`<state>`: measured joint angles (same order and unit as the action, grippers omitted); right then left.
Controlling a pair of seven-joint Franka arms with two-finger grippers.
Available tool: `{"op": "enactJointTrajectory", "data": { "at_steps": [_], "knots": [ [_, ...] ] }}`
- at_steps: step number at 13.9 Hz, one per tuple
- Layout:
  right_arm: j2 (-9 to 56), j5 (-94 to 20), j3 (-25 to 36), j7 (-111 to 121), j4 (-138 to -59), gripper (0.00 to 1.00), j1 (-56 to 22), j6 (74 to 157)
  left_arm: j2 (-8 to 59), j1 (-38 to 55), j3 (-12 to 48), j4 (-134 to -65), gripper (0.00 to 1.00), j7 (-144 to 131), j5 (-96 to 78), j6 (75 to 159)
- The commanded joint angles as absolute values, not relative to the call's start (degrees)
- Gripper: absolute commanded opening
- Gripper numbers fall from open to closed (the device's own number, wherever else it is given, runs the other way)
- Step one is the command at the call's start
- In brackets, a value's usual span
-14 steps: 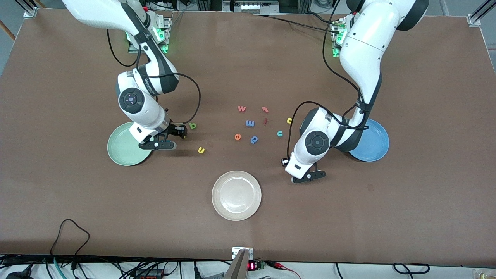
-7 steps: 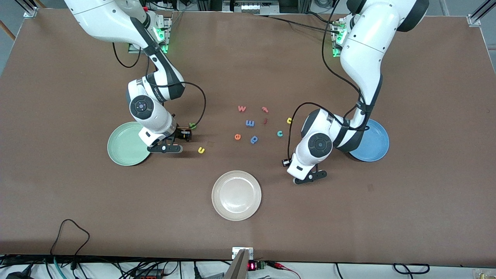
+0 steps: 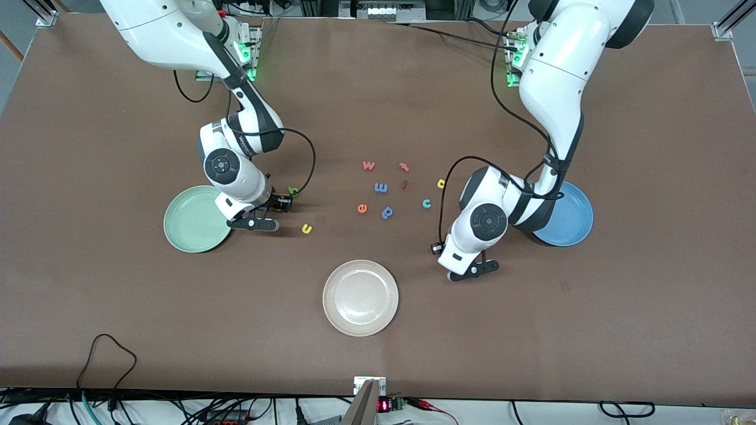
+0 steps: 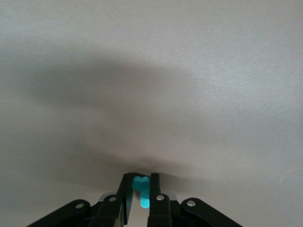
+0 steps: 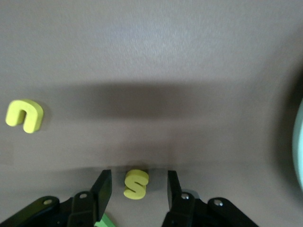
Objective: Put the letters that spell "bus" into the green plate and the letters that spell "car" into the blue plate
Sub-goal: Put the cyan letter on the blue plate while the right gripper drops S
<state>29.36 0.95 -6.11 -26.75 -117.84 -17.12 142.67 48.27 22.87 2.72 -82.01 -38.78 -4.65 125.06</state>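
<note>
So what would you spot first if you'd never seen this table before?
Probably the two big white robot arms bending over the brown table, each beside a plate: the round pale green plate at the right arm's end, the round sky-blue plate at the left arm's. Between them lies a scatter of tiny colourful foam letters, with a round off-white plate nearer the front camera.

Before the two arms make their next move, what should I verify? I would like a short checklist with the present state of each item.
1. Left gripper shut on r: ok.
2. r lifted off the table: cannot tell.
3. s lies between the right gripper's open fingers: ok.
4. Right gripper closed on s: not ok, gaps on both sides.
5. Green plate close beside the right gripper: ok.
6. u and b in the green plate: not ok, both on the table.
</note>
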Motion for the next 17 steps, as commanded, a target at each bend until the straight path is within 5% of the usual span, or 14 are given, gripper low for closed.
{"op": "enactJointTrajectory", "data": {
  "at_steps": [1, 5, 8, 12, 17],
  "knots": [
    [28.5, 0.7, -5.7, -27.7, -119.9, 0.56, -18.5, 143.6, 41.9, 18.7, 2.7, -82.2, 0.01, -32.7, -5.1, 113.1],
    [28.5, 0.8, -5.7, -27.7, -120.1, 0.54, -18.7, 143.5, 34.3, 10.7, 2.5, -88.2, 0.01, -19.8, -4.8, 104.6],
    [28.6, 0.8, -5.7, -27.6, -120.1, 0.40, -18.6, 143.5, 30.8, 4.7, 2.4, -96.0, 0.01, -7.3, -3.7, 106.3],
    [28.6, 0.8, -5.7, -27.6, -120.0, 0.14, -18.6, 143.6, 24.9, 3.1, 2.5, -111.1, 0.01, -4.0, 1.5, 119.9],
    [24.6, 1.3, -5.6, -24.4, -119.5, 0.09, -16.3, 141.8, 25.0, 3.0, 2.5, -118.3, 0.03, -0.8, 3.2, 131.8]
  ]
}}
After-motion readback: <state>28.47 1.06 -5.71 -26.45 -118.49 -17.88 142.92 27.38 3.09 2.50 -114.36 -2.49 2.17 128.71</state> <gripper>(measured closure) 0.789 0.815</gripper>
